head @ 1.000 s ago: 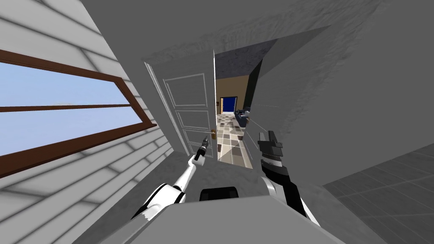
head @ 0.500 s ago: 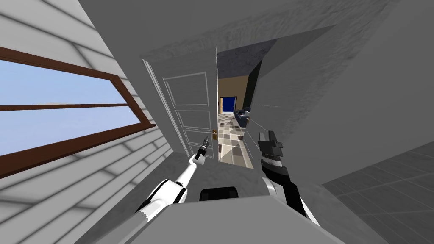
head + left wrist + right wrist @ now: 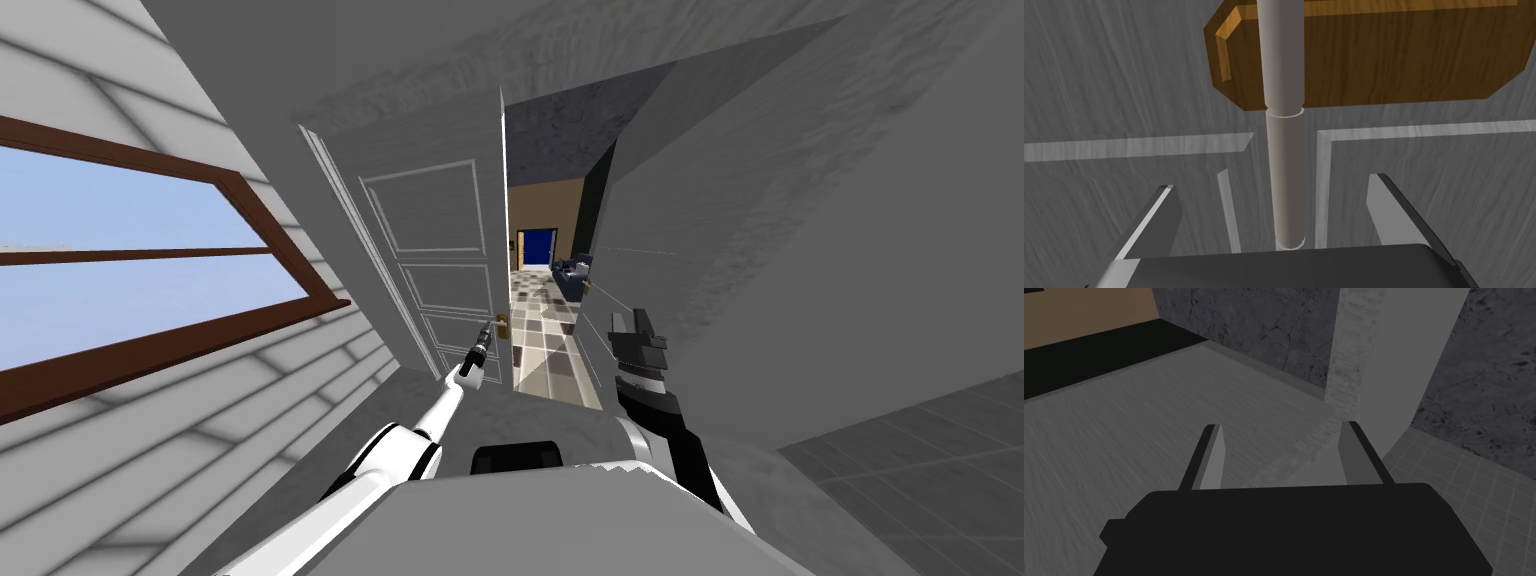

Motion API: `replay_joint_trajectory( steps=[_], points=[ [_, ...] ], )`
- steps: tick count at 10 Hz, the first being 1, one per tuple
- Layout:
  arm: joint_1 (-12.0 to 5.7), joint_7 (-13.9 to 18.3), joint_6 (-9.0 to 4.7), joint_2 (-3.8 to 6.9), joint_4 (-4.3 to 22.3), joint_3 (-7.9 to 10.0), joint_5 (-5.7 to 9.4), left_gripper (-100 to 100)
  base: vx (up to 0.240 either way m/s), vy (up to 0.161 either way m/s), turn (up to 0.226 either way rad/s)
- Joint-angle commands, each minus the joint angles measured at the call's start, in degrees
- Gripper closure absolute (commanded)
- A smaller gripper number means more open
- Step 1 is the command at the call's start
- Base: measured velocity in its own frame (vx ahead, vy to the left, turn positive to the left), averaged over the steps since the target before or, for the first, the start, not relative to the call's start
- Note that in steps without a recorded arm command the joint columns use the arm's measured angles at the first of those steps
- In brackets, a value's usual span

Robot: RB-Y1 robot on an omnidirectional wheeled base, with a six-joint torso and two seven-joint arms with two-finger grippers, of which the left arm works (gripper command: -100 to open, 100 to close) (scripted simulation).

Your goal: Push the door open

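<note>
Left gripper (image 3: 1271, 182): fingers spread, straddling grey cylindrical bar (image 3: 1284, 150), unclamped, near brown wooden plate (image 3: 1374, 60) on ajar grey panelled door (image 3: 430, 250). Right gripper (image 3: 1281, 433): fingers apart, empty.

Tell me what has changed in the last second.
My own move: the whole head view has shifted and the door looks nearer, so I have advanced toward it. Nothing was taken or released. The left hand, open, stays at the door by the brown handle plate; the right hand stays raised, open; the door remains ajar.
</note>
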Motion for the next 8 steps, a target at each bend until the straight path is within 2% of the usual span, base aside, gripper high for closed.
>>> replay_joint_trajectory(
  steps=[1, 4, 5, 8],
  points=[
    [-0.05, -0.1, -0.2, -0.04, 0.3, 0.26, 0.05, -100, 0.204, -0.04, -0.03],
    [-0.1, -0.1, -0.26, -0.06, 0.5, 0.42, 0.08, -100, 0.157, -0.038, -0.014],
    [-0.1, -0.1, -0.26, -0.06, 0.5, 0.42, 0.08, 100, -0.01, 0.002, 0.003],
    [-0.1, -0.1, -0.26, -0.06, 0.5, 0.42, 0.08, 100, -0.012, 0.005, -0.008]
  ],
)
